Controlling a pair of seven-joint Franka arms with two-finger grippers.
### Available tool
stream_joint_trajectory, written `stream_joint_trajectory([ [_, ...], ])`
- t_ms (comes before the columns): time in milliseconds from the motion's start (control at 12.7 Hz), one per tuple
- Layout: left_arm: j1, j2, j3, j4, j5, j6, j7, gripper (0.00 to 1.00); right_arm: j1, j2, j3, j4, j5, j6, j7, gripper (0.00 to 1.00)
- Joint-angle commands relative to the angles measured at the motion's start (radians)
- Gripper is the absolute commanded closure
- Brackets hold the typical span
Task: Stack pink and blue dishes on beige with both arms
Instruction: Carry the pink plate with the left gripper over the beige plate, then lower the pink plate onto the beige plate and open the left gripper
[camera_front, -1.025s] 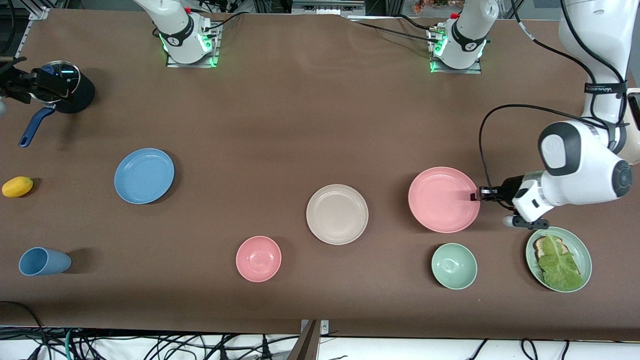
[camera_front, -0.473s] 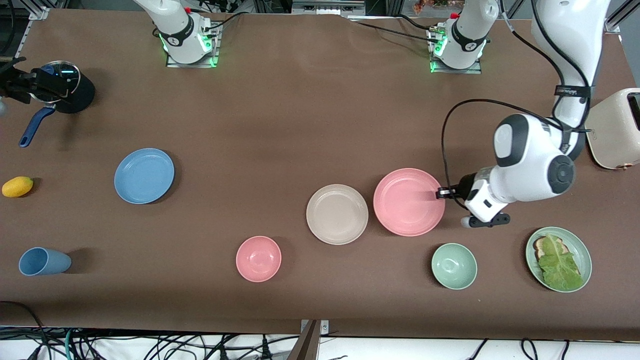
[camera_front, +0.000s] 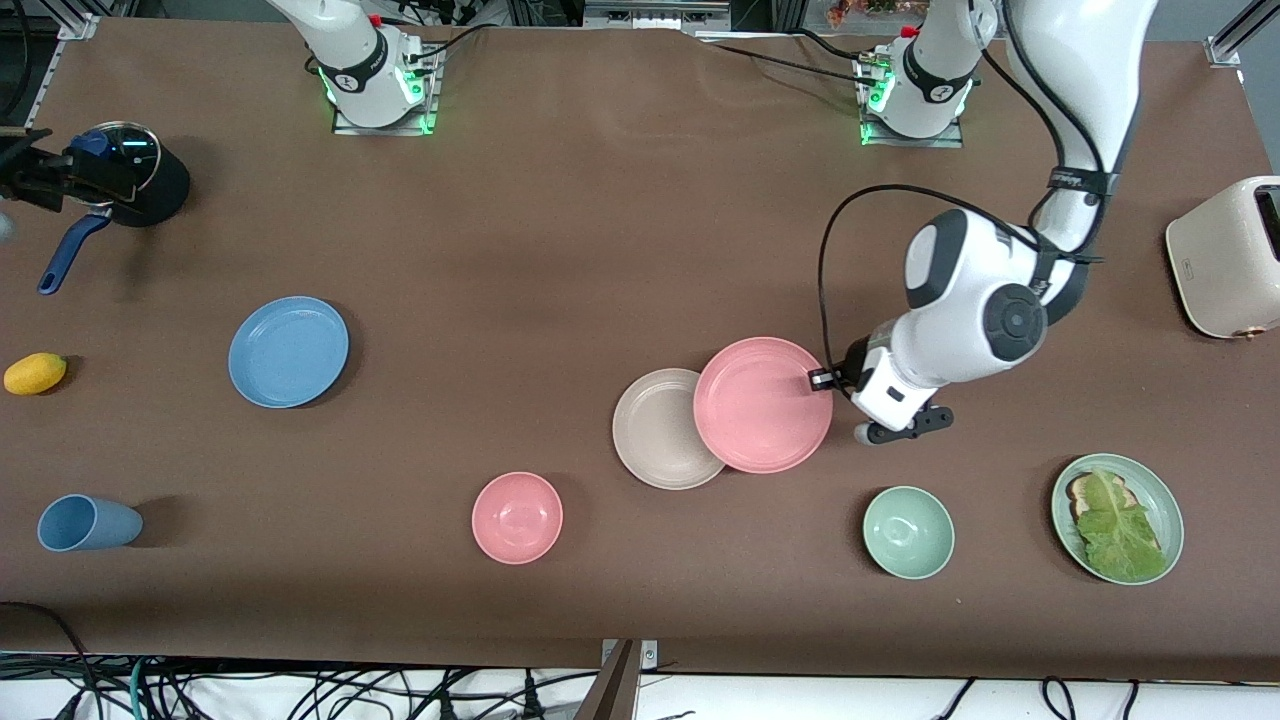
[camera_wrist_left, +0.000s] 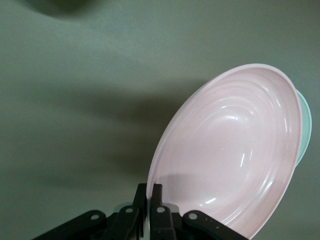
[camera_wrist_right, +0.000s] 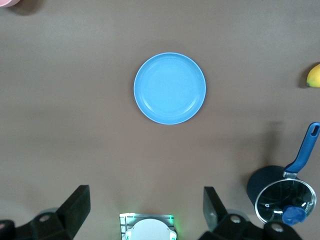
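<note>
Brown table (camera_front: 600, 230) (evenly lit), cables (camera_front: 300, 690) along its near edge

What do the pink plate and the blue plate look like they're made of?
Pink plate, held at its rim by the shut left gripper over the beige plate: probably plastic or melamine, smooth and slightly glossy, with soft highlights in the left wrist view. Blue plate, lying on the table: likely the same, with an even colour and a duller sheen.

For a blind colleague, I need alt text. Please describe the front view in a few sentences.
The left gripper holds a pink plate by its rim, partly over a beige plate at mid-table. A blue plate lies toward the right arm's end, where the right arm waits with its gripper open. Two bowls, a cup and a lettuce plate lie nearer the camera.
</note>
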Motion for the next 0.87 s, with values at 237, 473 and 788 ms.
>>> stream_joint_trajectory([
  [237, -0.128, 0.100, 0.007, 0.079, 0.086, 0.055, -0.263, 1.00, 0.008, 0.026, 0.004, 0.008, -0.009, 0.010, -0.006, 0.00],
  [473, -0.156, 0.144, 0.007, 0.102, 0.106, 0.109, -0.328, 1.00, 0.009, 0.026, 0.008, 0.008, -0.011, 0.008, -0.006, 0.00],
  [788, -0.177, 0.195, 0.008, 0.134, 0.135, 0.139, -0.380, 1.00, 0.009, 0.026, 0.008, 0.008, -0.011, 0.010, -0.006, 0.00],
])
